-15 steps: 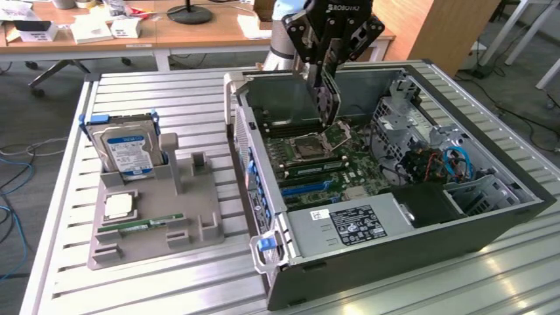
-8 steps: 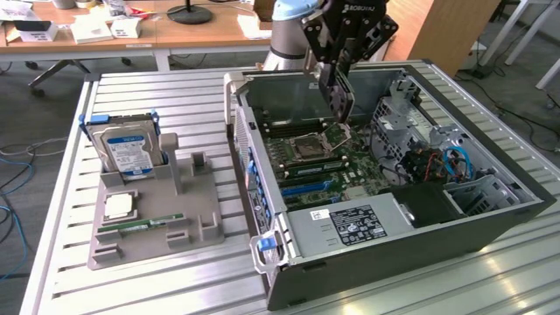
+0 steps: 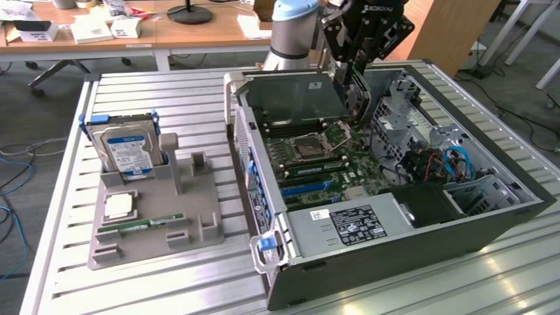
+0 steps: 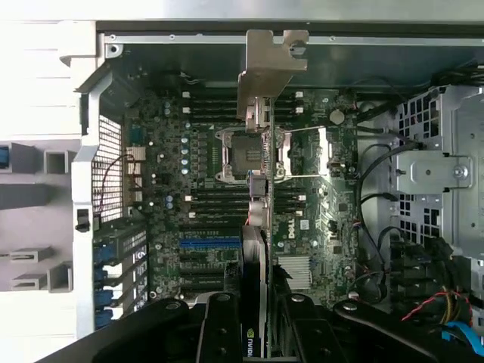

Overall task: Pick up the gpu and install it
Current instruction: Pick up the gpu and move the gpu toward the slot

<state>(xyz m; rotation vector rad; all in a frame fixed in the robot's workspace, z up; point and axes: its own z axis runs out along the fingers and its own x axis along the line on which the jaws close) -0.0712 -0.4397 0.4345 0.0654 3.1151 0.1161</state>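
So the gpu (image 3: 353, 98) is up in the air here, hanging on edge over the open case (image 3: 490, 223) that sits on the tabletop (image 3: 175, 289). It's above the motherboard (image 4: 189, 197), roughly over the CPU socket (image 4: 231, 155), and not touching anything that I can see. From the wrist view you're looking straight down its thin edge, with the silver bracket (image 4: 271, 68) at the far end. The fingers (image 4: 302, 333) are partway closed, pinching the card's two flat faces near the middle. My take is that it's light and stiff, but the board and edge connector are fragile, so gripping the flat faces makes sense. Held near the middle like that, I'd guess it could pivot or slip if bumped.
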